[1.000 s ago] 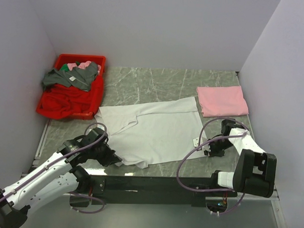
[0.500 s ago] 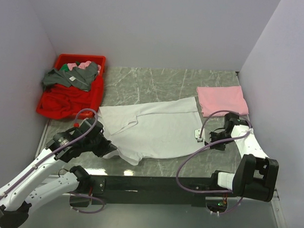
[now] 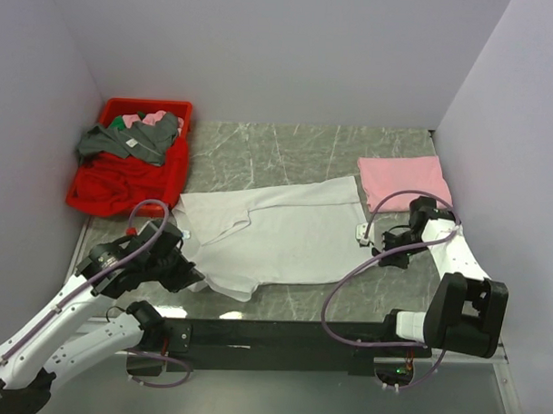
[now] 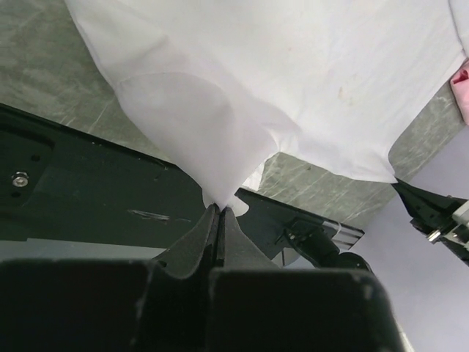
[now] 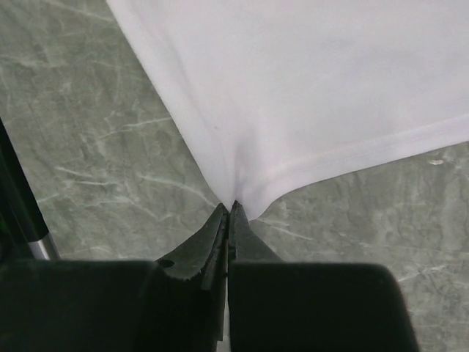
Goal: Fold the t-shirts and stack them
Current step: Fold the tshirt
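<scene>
The white t-shirt (image 3: 280,236) lies spread across the middle of the table. My left gripper (image 3: 190,275) is shut on its near left edge, the cloth (image 4: 242,88) pinched at the fingertips (image 4: 218,207) and pulled taut. My right gripper (image 3: 371,240) is shut on its right edge, the hem (image 5: 308,110) pinched at the tips (image 5: 231,208). The pink t-shirt (image 3: 404,182) lies folded flat at the far right, just beyond my right gripper.
A red bin (image 3: 173,181) at the far left holds a grey garment (image 3: 133,140), red cloth and other clothes. Grey walls close in the left, back and right. The black base rail (image 3: 272,334) runs along the near edge.
Both grippers have carried the shirt's near edge away from the front rail, the left one leftward and back, the right one back toward the pink shirt. The white shirt is stretched flatter.
</scene>
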